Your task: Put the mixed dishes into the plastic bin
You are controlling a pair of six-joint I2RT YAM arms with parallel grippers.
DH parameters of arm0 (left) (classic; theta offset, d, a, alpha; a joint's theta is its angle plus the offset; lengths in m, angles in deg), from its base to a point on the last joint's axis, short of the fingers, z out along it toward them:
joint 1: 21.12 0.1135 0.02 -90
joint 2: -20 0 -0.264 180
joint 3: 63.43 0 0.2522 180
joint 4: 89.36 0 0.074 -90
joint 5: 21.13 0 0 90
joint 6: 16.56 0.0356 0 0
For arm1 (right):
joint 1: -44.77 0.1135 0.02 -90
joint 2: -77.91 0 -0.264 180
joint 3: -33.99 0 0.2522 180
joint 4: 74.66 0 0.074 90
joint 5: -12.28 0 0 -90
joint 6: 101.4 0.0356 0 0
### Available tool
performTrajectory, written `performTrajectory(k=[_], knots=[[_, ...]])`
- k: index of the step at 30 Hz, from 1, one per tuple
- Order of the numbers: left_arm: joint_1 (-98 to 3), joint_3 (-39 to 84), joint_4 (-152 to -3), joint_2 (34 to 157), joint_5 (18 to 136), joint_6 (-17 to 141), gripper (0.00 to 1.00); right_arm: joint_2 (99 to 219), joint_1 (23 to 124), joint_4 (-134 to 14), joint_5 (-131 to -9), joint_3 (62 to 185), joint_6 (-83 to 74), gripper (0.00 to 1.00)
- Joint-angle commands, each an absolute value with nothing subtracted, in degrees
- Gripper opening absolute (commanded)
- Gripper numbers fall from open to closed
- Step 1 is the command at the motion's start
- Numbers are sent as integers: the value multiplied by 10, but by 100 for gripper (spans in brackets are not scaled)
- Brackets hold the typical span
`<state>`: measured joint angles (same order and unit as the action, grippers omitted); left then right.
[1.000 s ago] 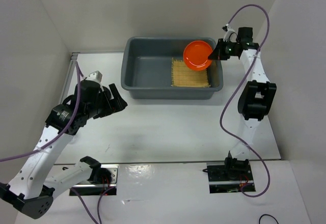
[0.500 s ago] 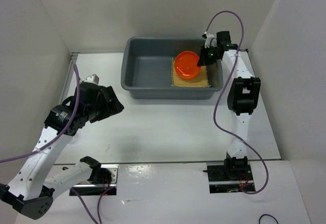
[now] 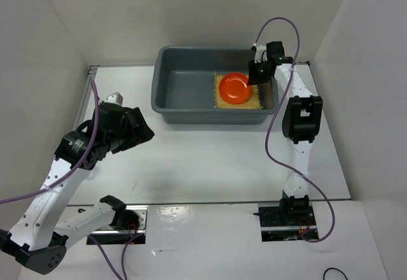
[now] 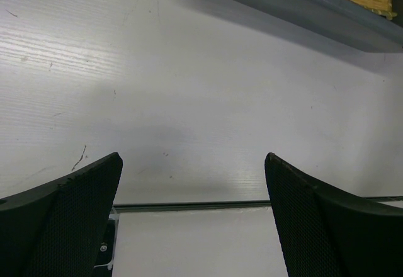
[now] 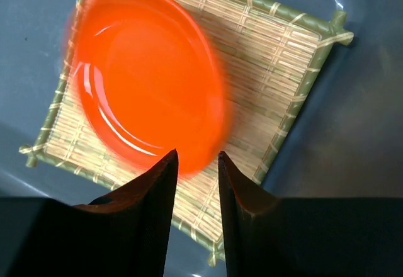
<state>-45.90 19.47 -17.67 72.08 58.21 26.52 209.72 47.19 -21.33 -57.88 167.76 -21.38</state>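
- Left wrist view shows you the left gripper (image 4: 192, 160) with its jaws spread wide above the white tabletop (image 4: 189, 88), gripping nothing.
- From the top camera, you'll find that gripper (image 3: 143, 127) toward the left edge of the tabletop, close to the plastic bin (image 3: 184, 116).
- Farther back, the bin sits along the far edge, reaching toward the far right corner.
- Inside its right end lies the bamboo mat (image 5: 277, 82), flat on the bin floor.
- The orange plate (image 5: 145, 75) is over the mat, tilted and blurred at its rim.
- The right gripper (image 5: 196, 156) hangs inside the bin with its jaws narrow; the plate's near rim sits in the gap between them. You cannot tell whether they actually pinch it.
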Motion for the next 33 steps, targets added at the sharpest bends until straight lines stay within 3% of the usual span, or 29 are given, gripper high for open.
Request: performTrajectory(k=[1,5,7,9,11,16,19,26,30,33], knots=[[-456,218,-177,719,574,257,100,2071,471,-223,-608,1661,-207,38],[-450,218,-184,708,559,233,100,1994,471,-223,-615,1654,-194,36],[-450,218,-201,708,548,222,100,1952,471,-216,-587,1642,-189,44],[-428,218,-209,726,557,215,100,1877,471,-210,-553,1597,-204,62],[-373,218,-235,769,597,226,100,1794,471,-220,-543,1524,-216,65],[-190,175,-316,894,833,299,100,1601,488,-255,-586,1281,-266,69],[-88,179,-357,961,884,316,100,1431,522,-313,-701,1117,-307,75],[2,260,-345,1080,816,326,100,1152,534,-304,-832,898,-345,77],[8,276,-347,1141,808,357,100,1007,534,-309,-868,841,-365,79],[17,269,-347,1182,787,366,100,964,534,-324,-874,818,-372,80]])
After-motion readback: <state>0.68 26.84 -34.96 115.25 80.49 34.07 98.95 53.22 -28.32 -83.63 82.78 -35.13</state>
